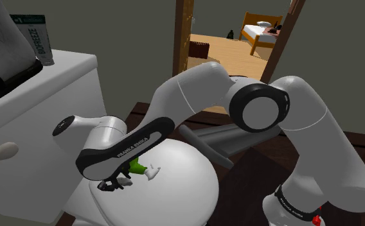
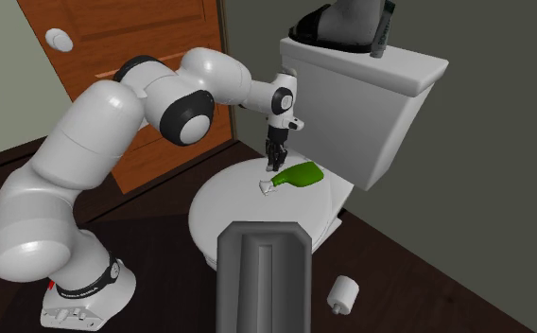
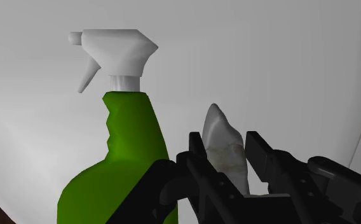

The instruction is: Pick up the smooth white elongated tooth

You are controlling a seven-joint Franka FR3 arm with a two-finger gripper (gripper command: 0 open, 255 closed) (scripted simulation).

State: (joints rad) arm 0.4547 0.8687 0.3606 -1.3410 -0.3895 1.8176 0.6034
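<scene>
gripper [image 3: 225, 140] clamped on the tooth [image 3: 224, 153], its long axis pointing straight out from the grip; green spray bottle [image 3: 131, 159] just beside, on toilet lid [image 3: 268, 63].

Shoulder view close behind the arm [image 1: 194, 96], looking down at the toilet lid [image 1: 187, 180], second exterior view opposite, perhaps slightly farther, wrist view nearest, along the gripper [image 3: 224, 137], all sharing the lid.

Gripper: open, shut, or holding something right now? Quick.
Gripper: shut on the white tooth, which is clasped between its two fingers, next to the green spray bottle.
</scene>
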